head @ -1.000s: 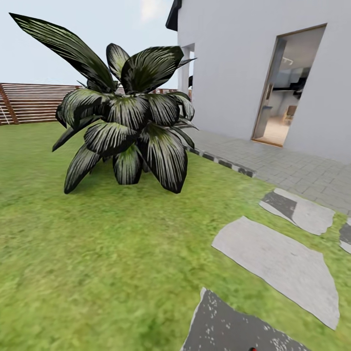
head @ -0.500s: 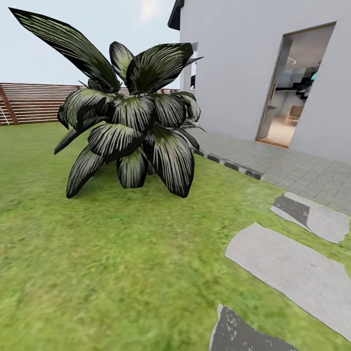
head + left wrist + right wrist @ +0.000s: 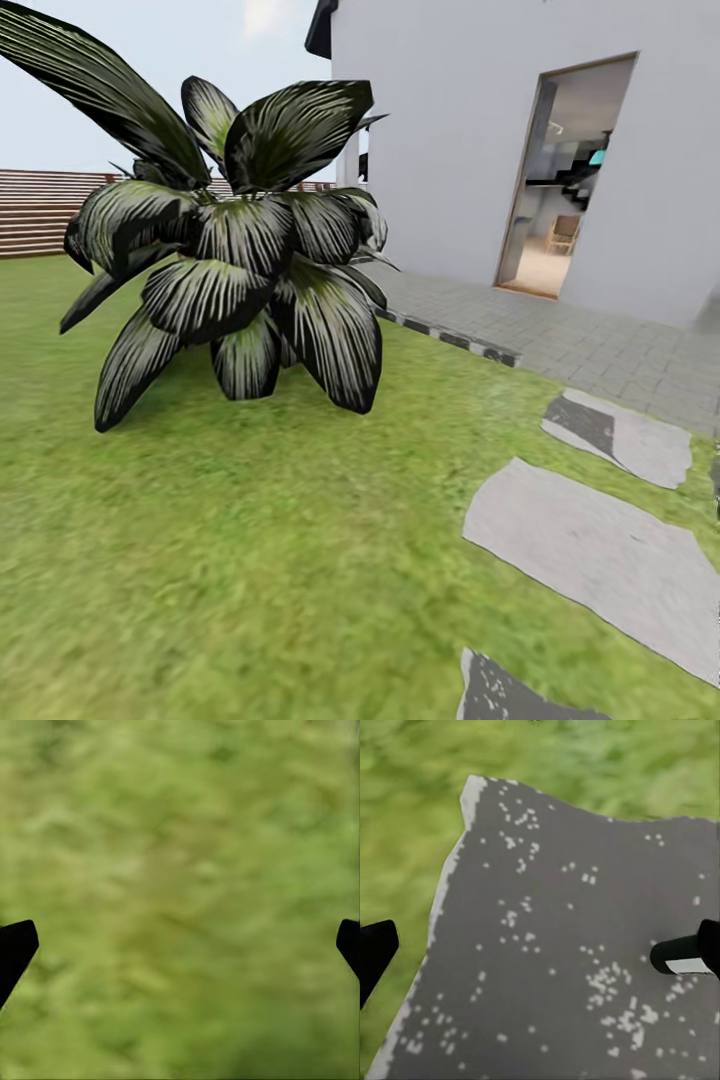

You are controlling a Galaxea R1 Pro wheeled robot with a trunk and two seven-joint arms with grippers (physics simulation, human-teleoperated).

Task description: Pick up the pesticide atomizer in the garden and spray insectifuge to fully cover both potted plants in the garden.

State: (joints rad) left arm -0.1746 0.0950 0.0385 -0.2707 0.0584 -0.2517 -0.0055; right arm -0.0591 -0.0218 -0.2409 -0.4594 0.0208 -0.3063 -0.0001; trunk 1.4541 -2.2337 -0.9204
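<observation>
No text, label, brand, number or sign can be read anywhere; nothing legible.

- The lawn (image 3: 250,560) carries everything: green grass running back to a brown slatted fence (image 3: 40,210).
- A potted plant (image 3: 230,250) with broad dark leaves stands on the grass.
- Flat grey stepping stones (image 3: 590,560) lie set in the lawn on the right.
- Grey paving (image 3: 600,350) borders the lawn along the house wall.
- A dark, white-speckled stone (image 3: 570,945) bears a small dark bottle with a white label (image 3: 679,956) lying on it.
</observation>
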